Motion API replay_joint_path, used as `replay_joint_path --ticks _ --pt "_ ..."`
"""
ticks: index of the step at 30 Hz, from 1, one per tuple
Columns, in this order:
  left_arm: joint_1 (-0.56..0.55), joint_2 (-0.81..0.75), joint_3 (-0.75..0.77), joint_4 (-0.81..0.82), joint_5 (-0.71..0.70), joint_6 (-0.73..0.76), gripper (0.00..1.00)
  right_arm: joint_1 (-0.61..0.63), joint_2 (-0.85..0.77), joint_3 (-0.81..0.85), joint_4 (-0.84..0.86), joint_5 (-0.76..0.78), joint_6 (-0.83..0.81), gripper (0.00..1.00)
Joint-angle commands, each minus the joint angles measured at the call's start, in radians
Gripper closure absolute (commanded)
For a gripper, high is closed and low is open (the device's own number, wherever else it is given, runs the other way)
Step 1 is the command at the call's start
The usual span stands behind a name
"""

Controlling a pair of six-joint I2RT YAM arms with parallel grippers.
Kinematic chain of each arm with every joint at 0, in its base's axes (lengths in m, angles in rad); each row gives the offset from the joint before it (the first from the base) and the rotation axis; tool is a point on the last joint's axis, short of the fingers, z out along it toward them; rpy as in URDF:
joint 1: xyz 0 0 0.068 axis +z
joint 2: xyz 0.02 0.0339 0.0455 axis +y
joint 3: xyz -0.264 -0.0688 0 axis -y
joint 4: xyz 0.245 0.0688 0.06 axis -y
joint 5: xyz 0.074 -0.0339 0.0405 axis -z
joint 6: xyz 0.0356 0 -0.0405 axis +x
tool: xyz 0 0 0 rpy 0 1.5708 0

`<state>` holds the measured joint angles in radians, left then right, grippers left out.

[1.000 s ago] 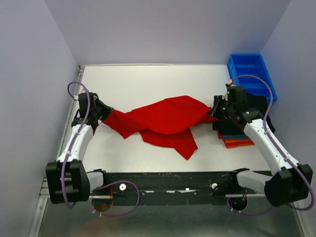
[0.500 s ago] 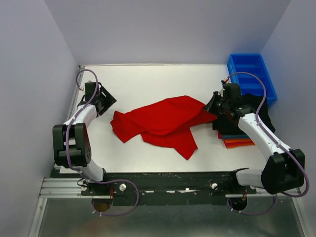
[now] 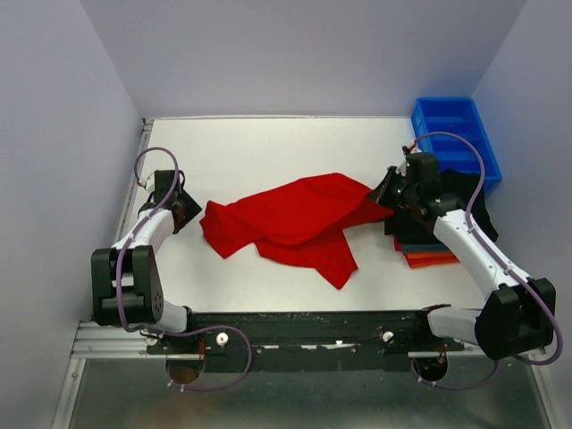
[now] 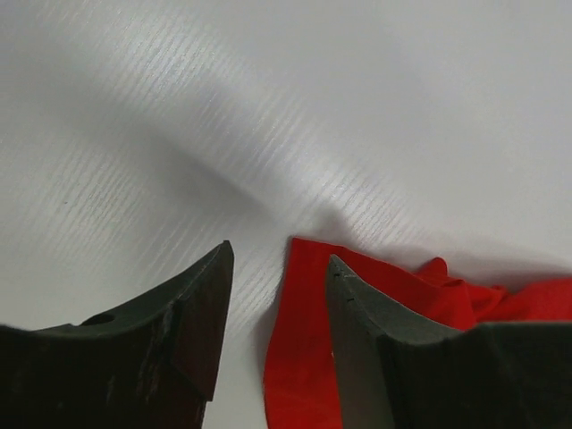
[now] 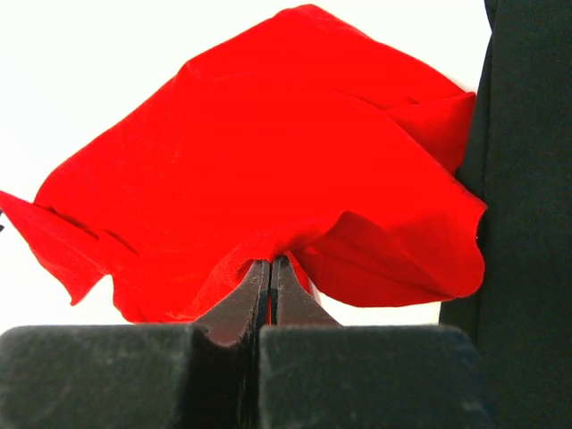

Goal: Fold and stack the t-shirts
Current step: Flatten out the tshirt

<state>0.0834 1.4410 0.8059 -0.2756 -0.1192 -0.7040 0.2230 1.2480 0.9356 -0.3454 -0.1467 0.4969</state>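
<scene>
Top external, L arm folded, L claw agape, empty, R arm outstretched, R claw clamping red t-shirt.

Bright, even light — overexposed wrist background

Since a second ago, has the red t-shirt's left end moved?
Yes. The red t-shirt has drawn rightward, away from the left edge of the table and the open left pincer.

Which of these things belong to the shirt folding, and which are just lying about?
Job in hand:
red t-shirt, pinched by the right gripper
stack of folded t-shirts, black on top
left gripper, open at the red shirt's edge

Lying about:
blue plastic bin, far right corner
</scene>
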Motion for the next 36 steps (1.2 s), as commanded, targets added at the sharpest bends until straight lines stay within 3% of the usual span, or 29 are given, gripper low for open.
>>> replay_joint_path --ticks 1,10,24,32,36 --pt "0.004 -0.019 -0.007 -0.013 -0.02 -0.005 0.45 0.001 -0.027 -0.021 0.019 -0.016 0.005 0.98" --pt "-0.002 0.062 0.021 -0.014 0.059 0.006 0.33 0.001 -0.021 -0.017 0.006 0.009 0.012 0.97" --pt "-0.057 0.216 0.059 0.027 0.098 -0.022 0.41 0.001 -0.022 -0.014 -0.006 0.024 0.019 0.97" --pt "-0.065 0.194 -0.008 0.121 0.118 -0.074 0.76 0.001 -0.022 -0.012 -0.009 0.027 0.017 0.97" --pt "-0.065 0.21 0.001 0.119 0.118 -0.063 1.0 0.001 -0.027 -0.014 -0.01 0.025 0.015 0.97"
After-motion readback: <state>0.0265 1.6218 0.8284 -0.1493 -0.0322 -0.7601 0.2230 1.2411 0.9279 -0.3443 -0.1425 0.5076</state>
